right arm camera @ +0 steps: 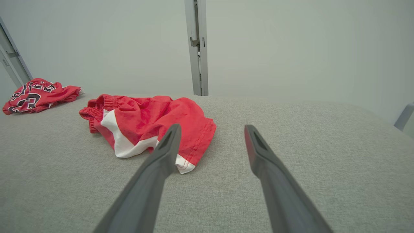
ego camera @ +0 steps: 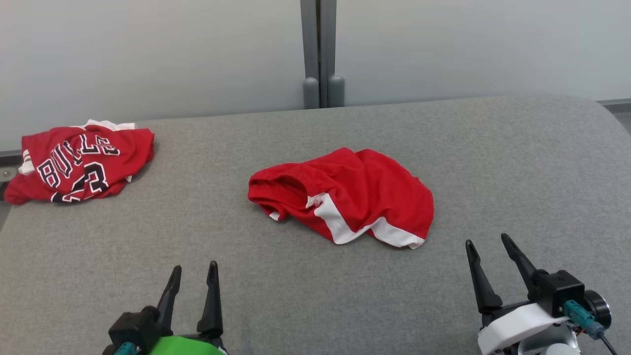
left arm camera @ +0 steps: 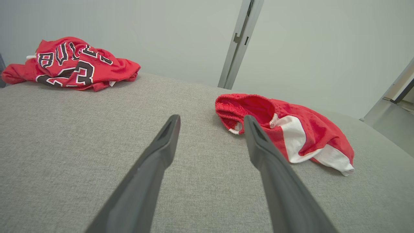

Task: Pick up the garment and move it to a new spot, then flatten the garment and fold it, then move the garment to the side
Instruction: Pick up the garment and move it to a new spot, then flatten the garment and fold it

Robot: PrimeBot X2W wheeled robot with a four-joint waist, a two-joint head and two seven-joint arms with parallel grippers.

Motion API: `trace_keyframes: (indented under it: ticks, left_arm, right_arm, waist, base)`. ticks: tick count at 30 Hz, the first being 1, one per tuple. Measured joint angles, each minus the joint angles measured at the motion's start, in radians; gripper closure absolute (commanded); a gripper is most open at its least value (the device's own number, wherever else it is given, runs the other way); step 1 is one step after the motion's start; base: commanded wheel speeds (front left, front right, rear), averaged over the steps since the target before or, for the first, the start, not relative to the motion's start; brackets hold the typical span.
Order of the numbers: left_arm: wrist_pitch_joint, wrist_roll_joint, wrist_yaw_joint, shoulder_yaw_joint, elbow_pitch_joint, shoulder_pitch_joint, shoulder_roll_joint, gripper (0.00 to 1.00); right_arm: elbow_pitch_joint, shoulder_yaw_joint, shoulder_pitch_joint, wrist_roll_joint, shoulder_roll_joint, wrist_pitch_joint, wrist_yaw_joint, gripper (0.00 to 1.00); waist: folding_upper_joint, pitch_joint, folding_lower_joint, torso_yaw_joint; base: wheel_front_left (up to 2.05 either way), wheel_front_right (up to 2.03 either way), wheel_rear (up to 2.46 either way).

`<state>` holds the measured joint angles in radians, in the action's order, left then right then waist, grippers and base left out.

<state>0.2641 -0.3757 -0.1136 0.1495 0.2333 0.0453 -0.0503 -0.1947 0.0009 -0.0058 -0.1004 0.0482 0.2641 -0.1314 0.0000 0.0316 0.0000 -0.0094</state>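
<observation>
The garment (ego camera: 355,192), crumpled red shorts with a white side stripe and an elastic waistband, lies in the middle of the grey fabric surface (ego camera: 493,148). My left gripper (ego camera: 195,266) hovers open near the front edge, short of the shorts and to their left. In the left wrist view the open left gripper (left arm camera: 211,119) points just left of the waistband of the shorts (left arm camera: 310,129). My right gripper (ego camera: 487,239) stands open in front of the shorts, off their right hem. The right wrist view has the shorts (right arm camera: 155,110) ahead and left of that gripper (right arm camera: 212,127).
A second red garment, a jersey (ego camera: 79,162) with black and white lettering, lies bunched at the far left back corner, also seen as the jersey (left arm camera: 74,63) and jersey (right arm camera: 38,94) in the wrist views. A grey post (ego camera: 320,54) stands against the pale wall behind.
</observation>
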Motion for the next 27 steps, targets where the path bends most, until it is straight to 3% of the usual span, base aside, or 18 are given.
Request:
trace_keyframes:
  ticks: [27]
  left_arm:
    - [0.0,0.003,0.016,0.027,0.024,-0.025,0.0,0.0]
  right_arm:
    - [-0.016,0.003,-0.015,-0.014,0.0,0.0,0.0,0.0]
  waist:
    - [0.0,-0.023,0.0,0.001]
  base:
    - [0.0,0.0,0.0]
